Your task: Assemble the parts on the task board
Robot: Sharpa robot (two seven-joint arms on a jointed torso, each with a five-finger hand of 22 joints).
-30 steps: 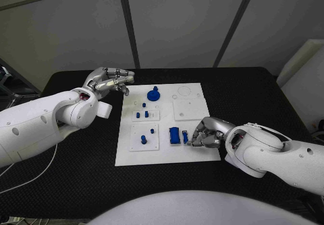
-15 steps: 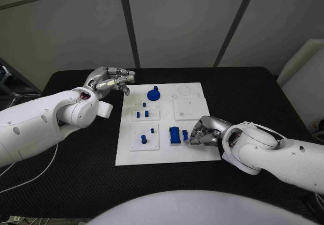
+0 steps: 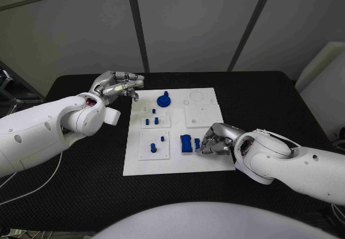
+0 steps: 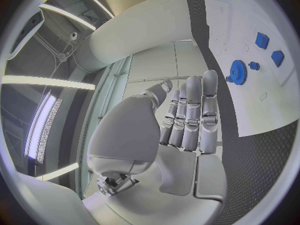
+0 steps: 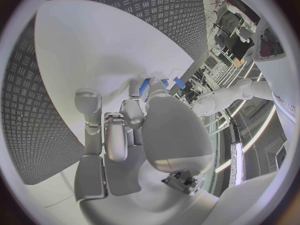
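Head view: black table (image 3: pixel 86 194), grey wall panels (image 3: pixel 194 35)

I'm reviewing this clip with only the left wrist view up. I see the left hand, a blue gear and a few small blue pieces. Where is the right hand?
Observer: In the head view, the right hand is over the near right part of the task board, well away from the gear.
Operator: Is it at a part?
Observer: Yes. Its fingertips are at a small blue piece, which is beside a larger blue block.
Operator: Is the piece gripped?
Observer: I cannot tell. The right wrist view shows a bit of blue among the curled fingers, and the rest is hidden.
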